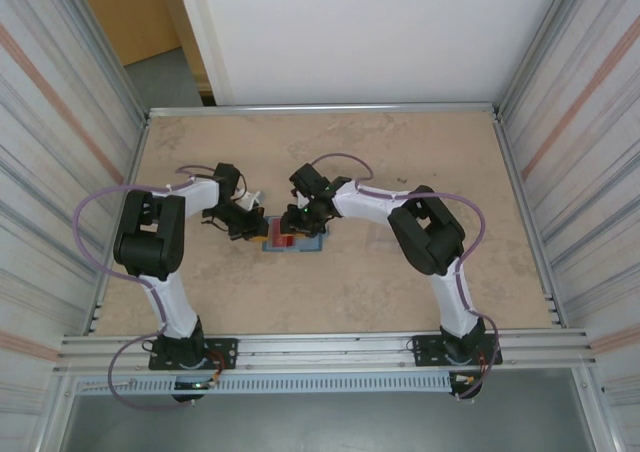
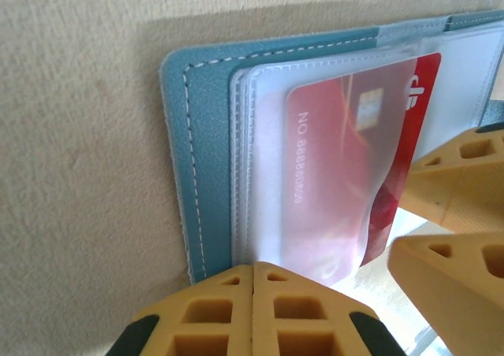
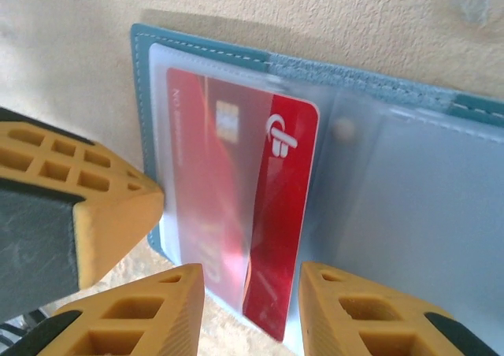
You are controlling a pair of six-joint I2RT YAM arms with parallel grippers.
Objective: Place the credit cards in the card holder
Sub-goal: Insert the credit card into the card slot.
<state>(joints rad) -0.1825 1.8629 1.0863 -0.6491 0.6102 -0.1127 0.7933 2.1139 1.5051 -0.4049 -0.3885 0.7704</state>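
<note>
As the red card [image 2: 346, 175] reads "NO 8888…" mid-frame, we note left end effector [image 2: 252, 273] clenched, right end effector [image 3: 253, 281] released.

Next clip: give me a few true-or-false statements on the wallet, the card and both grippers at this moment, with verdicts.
1. The card holder lies open on the table. True.
2. The red card is fully inside its clear sleeve. False: a strip bearing the logo lies bare.
3. The left gripper is wide open. False: its fingers meet.
4. The right gripper straddles the card's end, jaws apart. True.
</note>
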